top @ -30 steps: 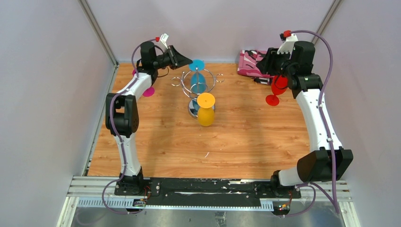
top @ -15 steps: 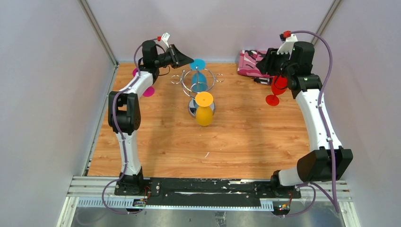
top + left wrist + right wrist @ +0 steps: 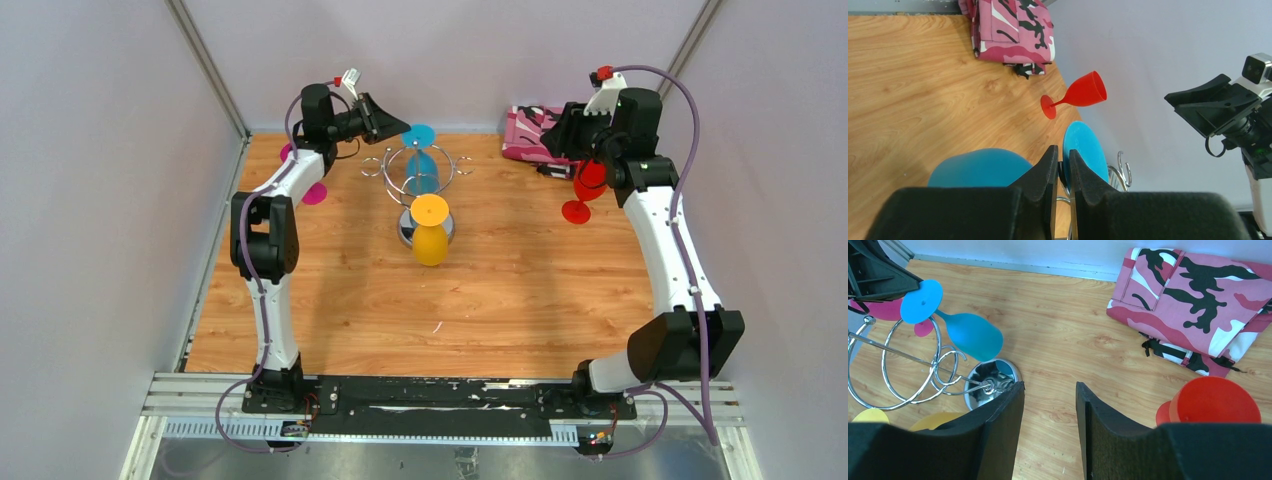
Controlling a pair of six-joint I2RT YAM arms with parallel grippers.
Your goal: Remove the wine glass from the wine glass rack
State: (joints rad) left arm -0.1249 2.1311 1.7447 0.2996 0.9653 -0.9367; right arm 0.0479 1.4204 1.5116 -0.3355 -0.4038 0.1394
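Note:
The chrome wine glass rack point(image 3: 400, 160) stands at the back middle of the table on a round mirrored base point(image 3: 990, 382). A blue wine glass point(image 3: 420, 178) hangs upside down from it, foot point(image 3: 1085, 150) up. A yellow wine glass point(image 3: 432, 240) hangs on the near side. My left gripper point(image 3: 397, 127) is shut on the blue glass's foot, at its edge, in the left wrist view point(image 3: 1063, 155). My right gripper point(image 3: 1050, 390) is open and empty above the table, to the right of the rack.
A red wine glass point(image 3: 590, 178) stands on the table under my right wrist. A pink camouflage cloth point(image 3: 528, 135) lies at the back right. A pink glass point(image 3: 312, 192) sits by the left arm. Walls close in on three sides.
My left gripper has edged right a little at the blue glass's foot. The yellow glass has shifted slightly left. The right arm has hardly moved.

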